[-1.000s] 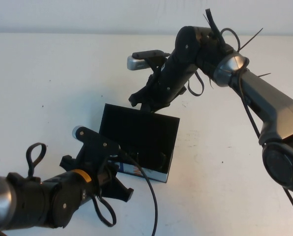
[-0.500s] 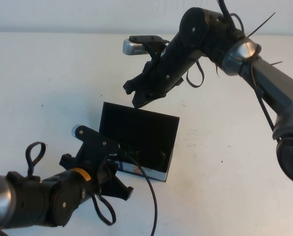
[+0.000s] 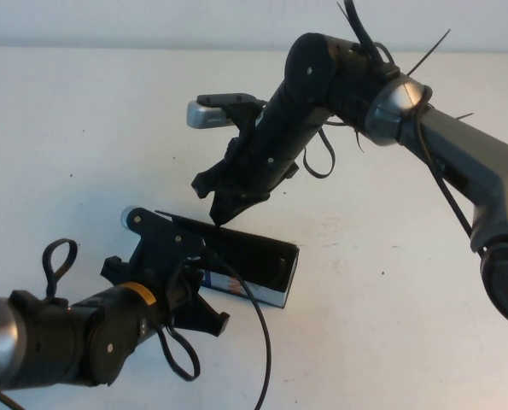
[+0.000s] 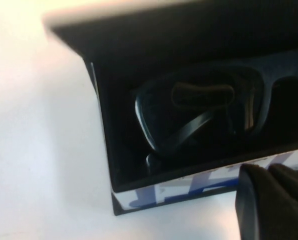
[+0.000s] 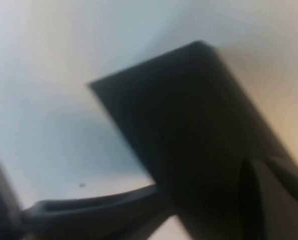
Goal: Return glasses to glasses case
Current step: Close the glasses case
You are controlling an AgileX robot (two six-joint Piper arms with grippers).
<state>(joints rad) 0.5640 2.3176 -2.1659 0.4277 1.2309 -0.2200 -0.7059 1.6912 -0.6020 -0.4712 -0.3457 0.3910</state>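
The glasses case [image 3: 266, 272] is a black box with a blue and white printed side, lying at the middle of the table. Its lid [image 3: 236, 242] stands nearly upright at the box's far edge. The black glasses [image 4: 204, 107] lie inside, seen in the left wrist view under the lid. My right gripper [image 3: 213, 201] is open, its tips on the lid's far raised edge; the lid fills the right wrist view [image 5: 189, 125]. My left gripper [image 3: 175, 275] is shut at the case's left front end, one fingertip [image 4: 269, 200] against the printed side [image 4: 189, 187].
The white table [image 3: 390, 290] stretches all round the case. The right arm [image 3: 458, 162] reaches in from the right over the far half. The left arm [image 3: 57, 342] and its loose cables lie at the near left.
The right gripper has moved left and down onto the lid. The lid has swung from leaning back open to standing nearly upright. The left gripper has barely moved.
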